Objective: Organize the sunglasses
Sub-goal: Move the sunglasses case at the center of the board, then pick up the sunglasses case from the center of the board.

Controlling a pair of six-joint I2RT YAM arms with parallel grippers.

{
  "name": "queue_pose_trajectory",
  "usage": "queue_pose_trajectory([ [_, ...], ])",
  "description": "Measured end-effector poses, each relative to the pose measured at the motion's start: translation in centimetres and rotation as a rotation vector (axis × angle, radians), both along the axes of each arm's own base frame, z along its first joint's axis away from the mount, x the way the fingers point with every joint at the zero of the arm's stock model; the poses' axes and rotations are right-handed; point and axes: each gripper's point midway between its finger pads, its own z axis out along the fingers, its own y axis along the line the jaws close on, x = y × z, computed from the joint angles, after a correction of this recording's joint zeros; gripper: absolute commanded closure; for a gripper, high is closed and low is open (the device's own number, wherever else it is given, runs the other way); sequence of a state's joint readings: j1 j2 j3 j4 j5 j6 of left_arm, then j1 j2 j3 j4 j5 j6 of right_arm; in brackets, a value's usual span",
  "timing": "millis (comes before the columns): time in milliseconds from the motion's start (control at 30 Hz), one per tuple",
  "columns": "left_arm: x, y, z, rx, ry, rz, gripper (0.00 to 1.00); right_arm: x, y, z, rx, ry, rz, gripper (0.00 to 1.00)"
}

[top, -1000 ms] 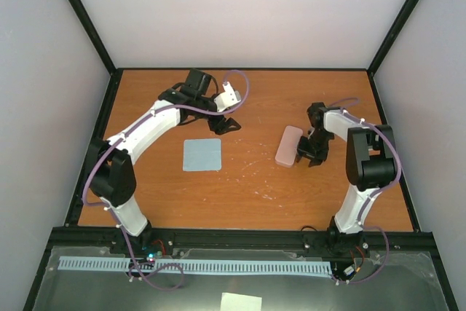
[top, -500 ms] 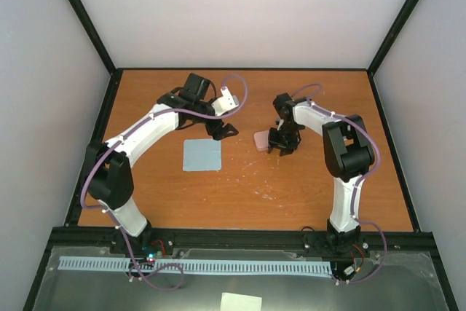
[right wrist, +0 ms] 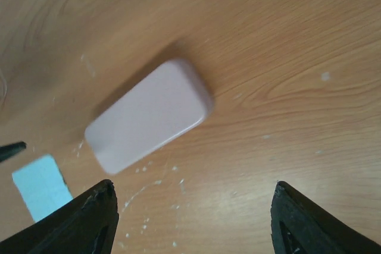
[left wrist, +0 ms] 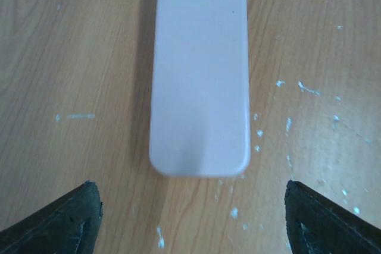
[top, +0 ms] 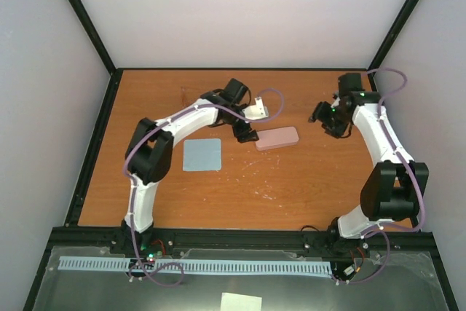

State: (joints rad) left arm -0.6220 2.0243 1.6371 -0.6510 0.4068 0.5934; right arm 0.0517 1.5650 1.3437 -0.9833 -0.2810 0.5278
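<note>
The sunglasses are not in any view. The closed pink case (top: 277,138) lies flat on the table (top: 306,180) near the middle. My left gripper (top: 248,135) sits just off the case's left end. It is open and empty. In the left wrist view the case (left wrist: 199,69) lies lengthwise straight ahead of the open gripper (left wrist: 193,221). My right gripper (top: 321,116) hangs to the right of the case, apart from it, open and empty. The right wrist view shows the case (right wrist: 149,117) ahead and to the left of the open gripper (right wrist: 193,224).
A flat blue-grey square cloth (top: 202,155) lies left of the case and also shows in the right wrist view (right wrist: 38,185). Black frame posts and pale walls enclose the table on three sides. White specks mark the wood near the case.
The right gripper has left the pink case and swung back to the far right. The case now lies crosswise, slightly further left. The left gripper has moved right to the case's left end.
</note>
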Motion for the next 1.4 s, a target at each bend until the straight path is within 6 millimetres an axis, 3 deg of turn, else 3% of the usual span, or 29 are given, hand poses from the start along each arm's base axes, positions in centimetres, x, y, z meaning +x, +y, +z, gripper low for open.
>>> queue_pose_trajectory([
  [100, 0.5, -2.0, -1.4, 0.040, -0.008, -0.018, 0.12, 0.3, -3.0, 0.1, -0.004, -0.011, -0.072, 0.31],
  [267, 0.1, -3.6, -2.8, 0.097, -0.012, -0.029, 0.12, 0.2, -3.3, -1.8, 0.026, 0.037, -0.061, 0.31],
  [433, 0.2, -4.8, -4.1, 0.129, -0.004, -0.007, 0.12, 0.0, -3.4, -2.4, 0.057, 0.046, -0.050, 0.31],
  [833, 1.3, -4.6, -7.1, 0.199, -0.001, 0.024, 0.13, -0.3, -4.0, -3.2, 0.094, 0.046, -0.052, 0.31],
  [1267, 1.2, -4.9, -8.2, 0.204, 0.022, 0.017, 0.13, -0.5, -3.6, -3.5, 0.122, 0.044, -0.031, 0.30],
  [1333, 1.1, -4.9, -8.7, 0.207, 0.030, 0.015, 0.15, -0.5, -3.5, -3.6, 0.124, 0.045, -0.025, 0.30],
  [1400, 1.0, -4.9, -9.0, 0.208, 0.040, 0.011, 0.25, -0.6, -3.5, -3.7, 0.125, 0.048, -0.022, 0.30],
])
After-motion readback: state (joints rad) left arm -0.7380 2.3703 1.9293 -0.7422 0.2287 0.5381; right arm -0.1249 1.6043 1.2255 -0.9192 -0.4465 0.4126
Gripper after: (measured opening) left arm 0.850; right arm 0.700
